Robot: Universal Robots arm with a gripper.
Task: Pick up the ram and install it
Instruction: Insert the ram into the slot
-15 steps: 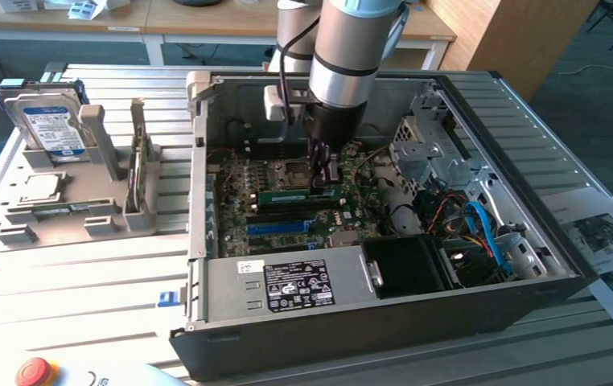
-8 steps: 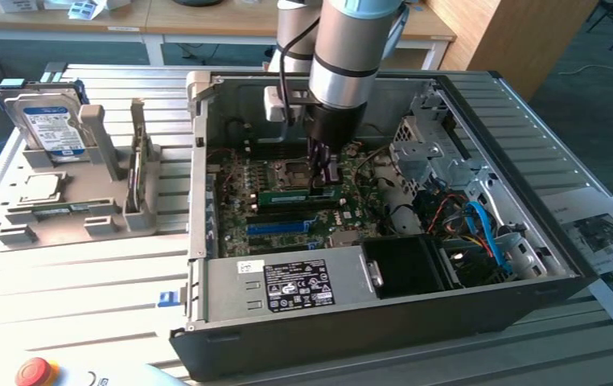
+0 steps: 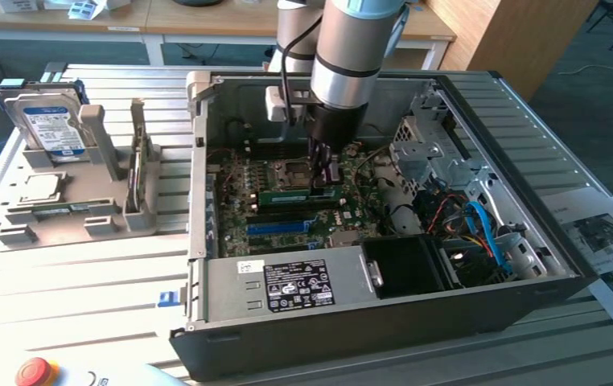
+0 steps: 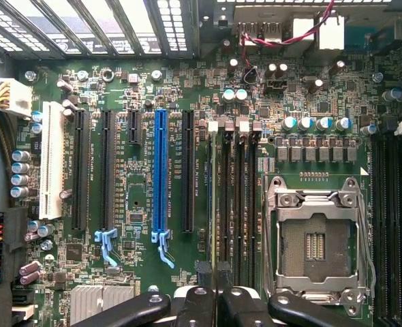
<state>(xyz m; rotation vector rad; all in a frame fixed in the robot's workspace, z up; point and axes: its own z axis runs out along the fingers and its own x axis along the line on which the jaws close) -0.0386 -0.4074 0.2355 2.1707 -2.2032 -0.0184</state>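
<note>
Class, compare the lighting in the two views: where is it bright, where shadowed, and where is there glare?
Exterior view: daylight brightens the table, while the case interior sits in shade. Wrist view: the motherboard is evenly lit; the vent grille glares white.

An open computer case (image 3: 392, 318) lies on its side on the slatted metal counter (image 3: 71, 281), with a labelled power supply (image 3: 285, 285) along its near wall, a black fan shroud (image 3: 414, 265) just beside that, and blue cables (image 3: 483, 229) bundled toward the exterior view's right. Its green motherboard (image 4: 143, 170) carries a long blue slot (image 4: 160, 170), a white slot (image 4: 51, 160), black slots between them and a bare metal-framed processor socket (image 4: 315, 238). At the exterior view's left a hard drive (image 3: 47, 121) stands upright in a grey holder (image 3: 92, 209), a red button (image 3: 35, 371) sits at the near corner, and printed papers (image 3: 612, 241) lie to the case's right.
</note>
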